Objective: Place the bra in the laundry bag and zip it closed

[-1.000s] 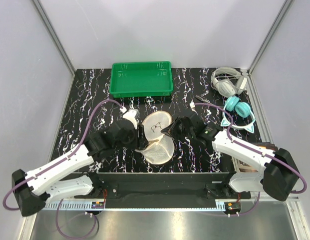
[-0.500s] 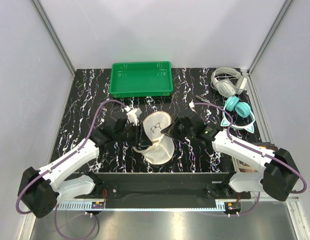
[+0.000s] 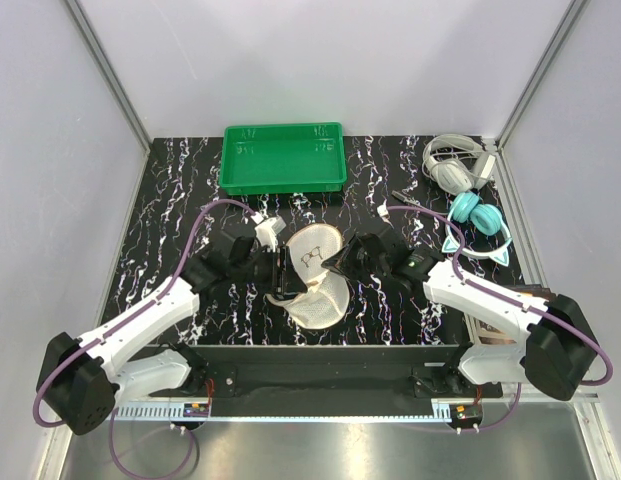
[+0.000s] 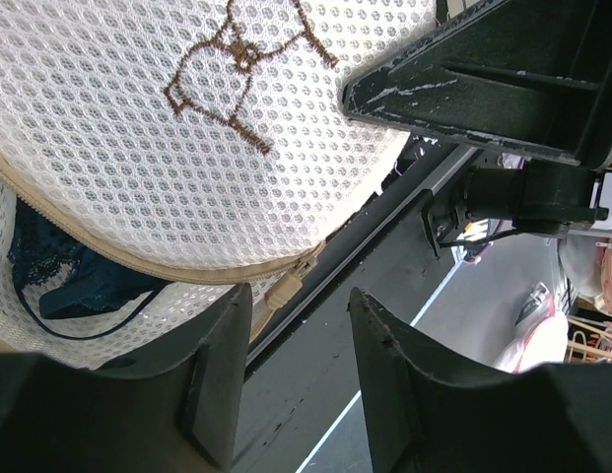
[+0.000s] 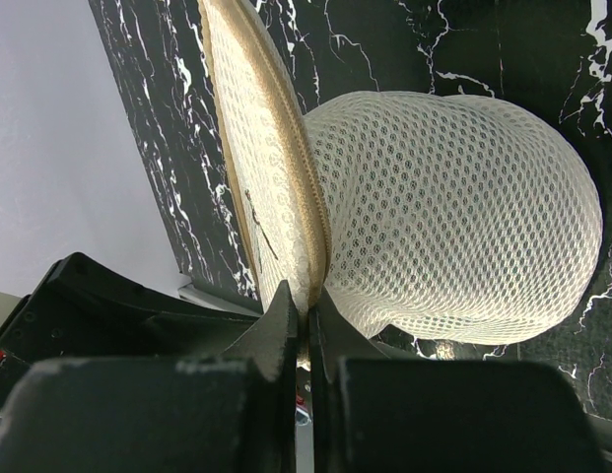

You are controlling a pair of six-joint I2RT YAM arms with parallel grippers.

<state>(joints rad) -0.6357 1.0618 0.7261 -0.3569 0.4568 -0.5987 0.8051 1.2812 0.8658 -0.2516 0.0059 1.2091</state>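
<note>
Pinching the zipper rim of the laundry bag (image 5: 453, 217), my right gripper (image 5: 307, 335) is clamped tight on the seam where the lid meets the drum. My left gripper (image 4: 298, 365) stands spread, and the zipper pull (image 4: 284, 293) lies just beyond the gap between its fingers, not yet gripped. The bra (image 4: 64, 276) sits inside the bag and shows through the unzipped gap, a thin strap (image 4: 99, 332) lying close to the open teeth. I see three risks. If I close slightly off, I catch mesh instead of the pull. If I drag the slider, that strap may jam the track. If I pull hard, the right pinch could slip off the rim.
</note>
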